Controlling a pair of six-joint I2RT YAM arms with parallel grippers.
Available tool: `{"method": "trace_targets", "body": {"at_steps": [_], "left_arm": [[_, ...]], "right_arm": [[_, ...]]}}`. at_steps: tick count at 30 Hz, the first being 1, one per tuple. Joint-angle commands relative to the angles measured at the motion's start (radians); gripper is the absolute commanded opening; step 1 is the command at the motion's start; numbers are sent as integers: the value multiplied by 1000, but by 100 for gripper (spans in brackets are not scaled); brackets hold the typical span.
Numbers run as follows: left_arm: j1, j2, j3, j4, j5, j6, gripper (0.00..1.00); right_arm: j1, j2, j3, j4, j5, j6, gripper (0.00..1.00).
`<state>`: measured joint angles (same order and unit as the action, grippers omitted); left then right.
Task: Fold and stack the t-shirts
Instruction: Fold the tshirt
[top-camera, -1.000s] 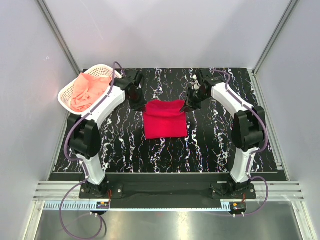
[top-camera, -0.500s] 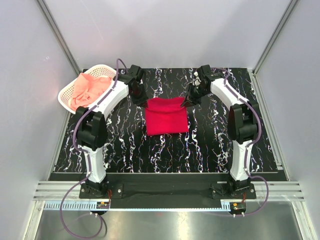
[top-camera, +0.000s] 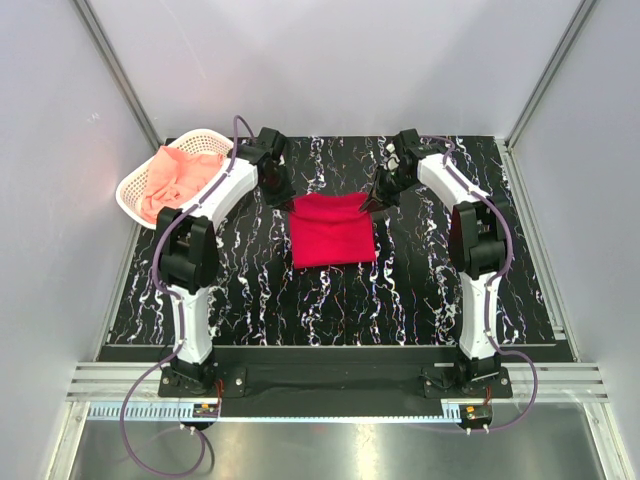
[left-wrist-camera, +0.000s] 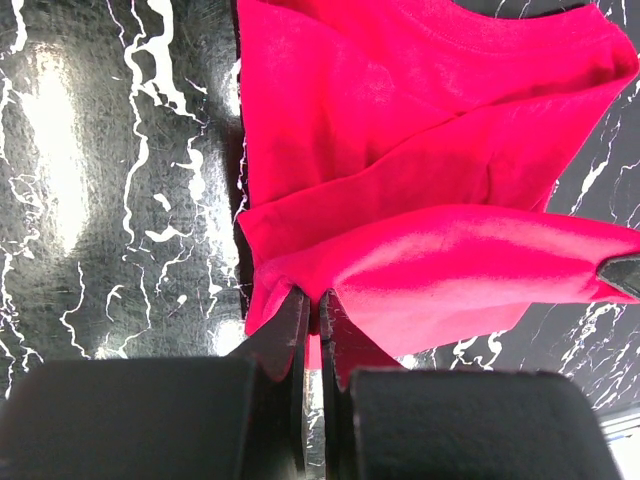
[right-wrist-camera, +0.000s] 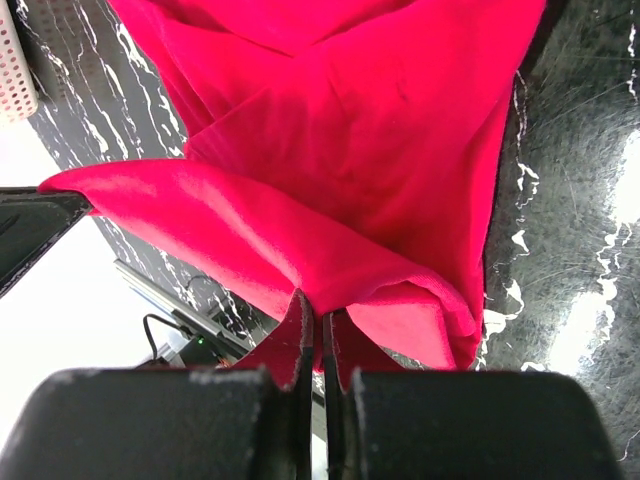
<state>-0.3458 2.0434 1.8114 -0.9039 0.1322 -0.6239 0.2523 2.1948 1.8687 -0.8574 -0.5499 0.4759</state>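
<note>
Crimson-red soft cloth t-shirt (top-camera: 332, 235) is pinched at its two far corners by my grippers: my left gripper (left-wrist-camera: 313, 300) has its black fingers pressed together on the left corner, and my right gripper (right-wrist-camera: 322, 305) is clamped the same way on the right corner, so the far edge hangs taut between them. The rest of it lies as a folded rectangle on the black white-veined marble-patterned tabletop (top-camera: 420, 290), between my arms. Well to the left, the pale salmon-pink cloth t-shirt (top-camera: 172, 182) sits crumpled in the white plastic lattice basket (top-camera: 200, 136) at the table's far left corner.
</note>
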Motion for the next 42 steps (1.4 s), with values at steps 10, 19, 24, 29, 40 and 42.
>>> {"method": "trace_targets", "body": {"at_steps": [10, 19, 24, 29, 40, 42], "left_arm": [[7, -147, -27, 62, 29, 4, 0], [8, -75, 69, 45, 38, 13, 0], [13, -26, 144, 40, 35, 24, 0], [14, -43, 140, 42, 47, 32, 0], [22, 17, 169, 91, 69, 39, 0], [34, 69, 209, 94, 89, 43, 0]], "right_arm": [[-8, -129, 35, -32, -35, 32, 1], [-11, -69, 101, -32, -45, 38, 0], [-19, -6, 190, -52, -53, 44, 0], [-21, -7, 176, -69, -58, 29, 0], [-28, 45, 202, -25, -56, 43, 1], [-38, 68, 225, -17, -56, 50, 2]]}}
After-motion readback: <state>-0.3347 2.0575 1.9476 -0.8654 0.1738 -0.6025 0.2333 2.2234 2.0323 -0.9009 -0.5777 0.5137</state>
